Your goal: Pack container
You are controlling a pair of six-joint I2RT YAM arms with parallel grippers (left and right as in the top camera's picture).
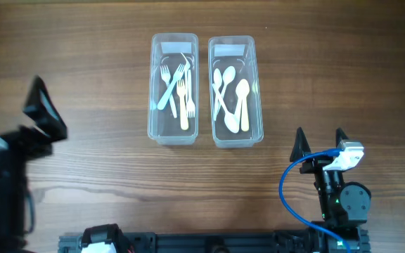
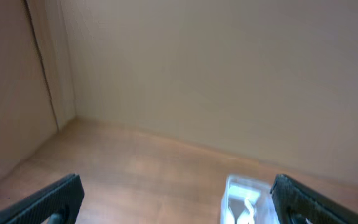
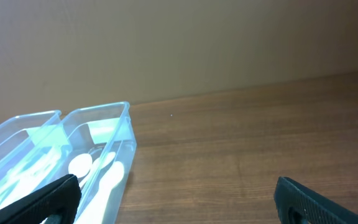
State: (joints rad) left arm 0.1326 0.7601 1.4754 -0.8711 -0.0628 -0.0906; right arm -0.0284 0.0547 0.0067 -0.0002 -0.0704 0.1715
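Observation:
Two clear plastic containers stand side by side at the middle back of the table. The left container [image 1: 174, 89] holds several white plastic forks [image 1: 178, 88]. The right container [image 1: 235, 91] holds several white plastic spoons [image 1: 233, 97]. My left gripper [image 1: 46, 109] is open and empty at the far left, well away from both. My right gripper [image 1: 320, 142] is open and empty, front right of the spoon container. The right wrist view shows both containers at the lower left, the spoon container [image 3: 98, 155] nearer. The left wrist view shows one container [image 2: 246, 200] blurred at the bottom.
The wooden table [image 1: 90, 63] extends around the containers. A blue cable [image 1: 292, 176] loops by the right arm's base. A beige wall [image 3: 179, 43] backs the table.

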